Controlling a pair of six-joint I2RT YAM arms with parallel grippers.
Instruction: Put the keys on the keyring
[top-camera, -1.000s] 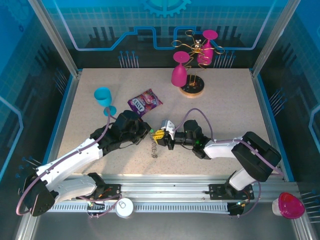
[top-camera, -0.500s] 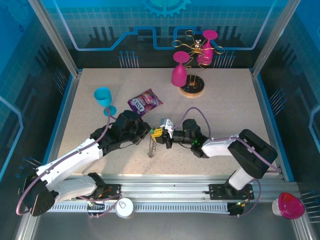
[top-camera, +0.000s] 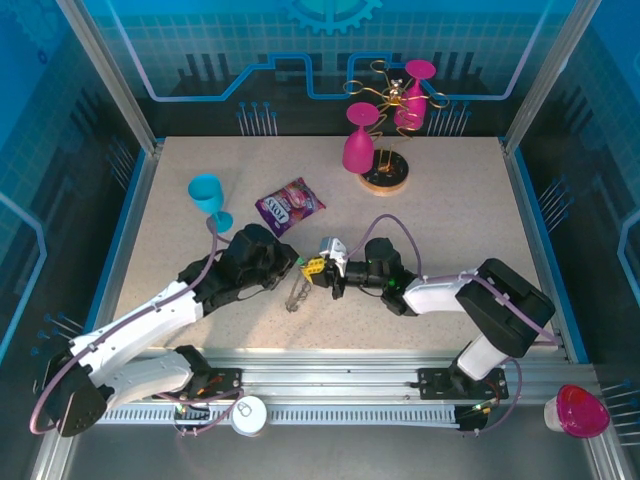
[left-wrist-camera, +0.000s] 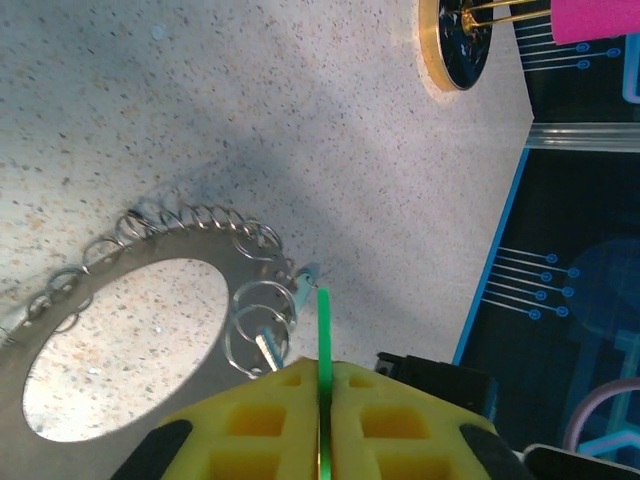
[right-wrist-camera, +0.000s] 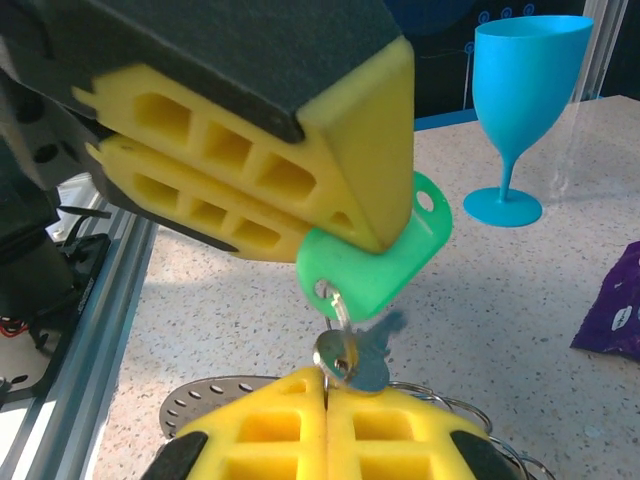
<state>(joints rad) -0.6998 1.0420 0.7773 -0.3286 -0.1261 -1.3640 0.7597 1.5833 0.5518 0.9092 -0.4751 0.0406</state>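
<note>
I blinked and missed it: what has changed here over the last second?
The right hand slid slightly left toward the left hand and closed on a thin wire loop of the keyring. The keyring beneath shifted left and tilted. The left hand kept pinching the key's green head; blue goblet, snack packet and rack stayed put.

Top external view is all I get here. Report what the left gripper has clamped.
Observer: The left gripper pinches the flat bright green key head.
Operator: Now describe the right gripper.
Observer: The right gripper is shut on a thin wire loop of the keyring.
Operator: Locate the ring.
Observer: The large dark metal keyring fringed with wire loops sits just beneath the key, its rim beside the blade.
</note>
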